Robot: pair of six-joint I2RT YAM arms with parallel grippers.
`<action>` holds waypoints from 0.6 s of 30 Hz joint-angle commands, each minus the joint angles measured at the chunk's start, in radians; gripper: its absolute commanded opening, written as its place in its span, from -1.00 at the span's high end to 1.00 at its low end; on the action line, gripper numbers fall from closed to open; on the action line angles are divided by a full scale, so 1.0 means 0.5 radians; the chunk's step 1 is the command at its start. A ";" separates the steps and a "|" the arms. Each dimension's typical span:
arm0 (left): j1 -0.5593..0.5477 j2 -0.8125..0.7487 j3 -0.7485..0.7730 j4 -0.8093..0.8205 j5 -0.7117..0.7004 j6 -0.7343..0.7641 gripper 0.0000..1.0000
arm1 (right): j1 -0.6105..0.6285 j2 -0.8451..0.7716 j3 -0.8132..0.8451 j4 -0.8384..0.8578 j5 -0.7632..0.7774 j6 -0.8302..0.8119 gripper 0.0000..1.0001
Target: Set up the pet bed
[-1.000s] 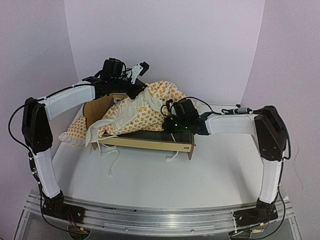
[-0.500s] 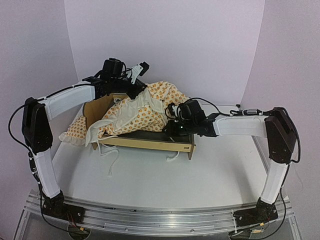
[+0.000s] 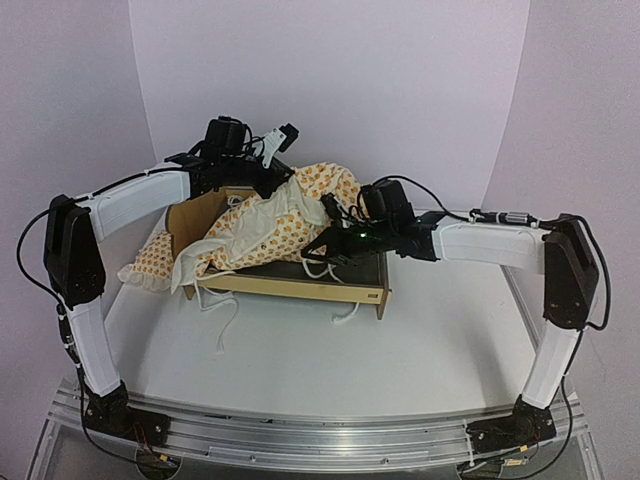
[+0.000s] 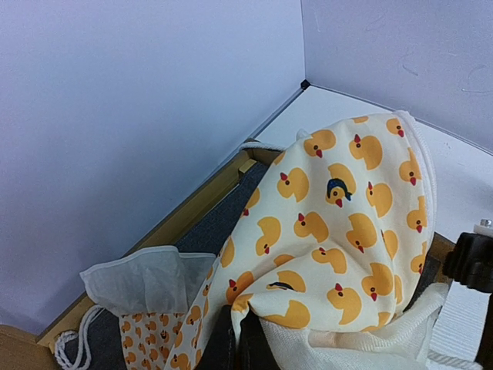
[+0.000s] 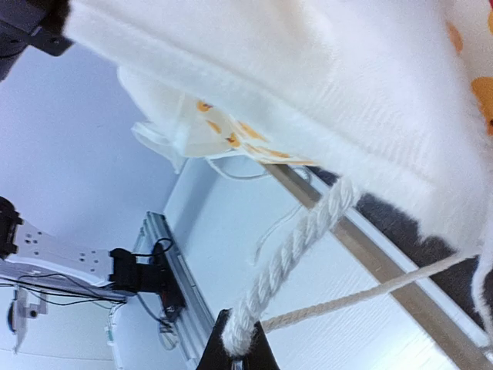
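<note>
The pet bed [image 3: 300, 286], a light plywood frame with a dark fabric base, stands mid-table with its headboard to the left. A cream duck-print cushion [image 3: 285, 222] lies bunched over it. My left gripper [image 3: 283, 183] is above the middle of the bed, toward its back, shut on a fold of the cushion [image 4: 339, 231]; the dark fingers [image 4: 222, 347] pinch the fabric at the bottom of the left wrist view. My right gripper [image 3: 323, 252] hovers over the foot half of the bed, shut on a white twisted tie cord [image 5: 300, 239] hanging from the cushion [image 5: 308, 69]. The bed's wooden side rail [image 5: 385, 270] runs below it.
A small ruffled duck-print pillow [image 3: 150, 262] lies on the table left of the headboard. Loose tie cords [image 3: 225, 312] trail over the bed's front rail onto the table, with another [image 3: 347, 312] near the footboard. White walls close in behind and on both sides.
My right wrist has risen and swung back over the bed's foot end, its fingers now holding the tie cord above the base. The left arm and the cushion's held fold have not moved.
</note>
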 commanded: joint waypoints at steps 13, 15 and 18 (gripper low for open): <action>0.013 -0.163 -0.092 -0.017 0.105 0.000 1.00 | 0.010 -0.559 -0.376 -0.768 -0.452 0.724 1.00; 0.014 -0.165 -0.098 -0.039 0.144 -0.005 1.00 | 0.011 -0.617 -0.418 -0.858 -0.448 0.776 1.00; 0.011 -0.171 -0.113 -0.102 0.245 -0.015 1.00 | 0.012 -0.684 -0.528 -0.882 -0.379 0.868 1.00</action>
